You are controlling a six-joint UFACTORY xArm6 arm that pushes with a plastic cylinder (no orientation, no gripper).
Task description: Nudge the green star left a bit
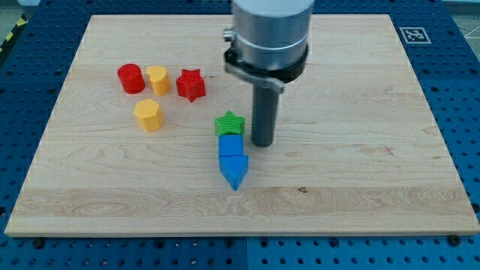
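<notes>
Board (360,172): two red, yellow, blue blocks.

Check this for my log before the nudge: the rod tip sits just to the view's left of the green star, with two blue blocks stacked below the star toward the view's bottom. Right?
Not quite: the camera view shows my tip just to the view's right of the green star, not its left. The rest holds: the blue blocks lie directly below the star toward the view's bottom.
</notes>
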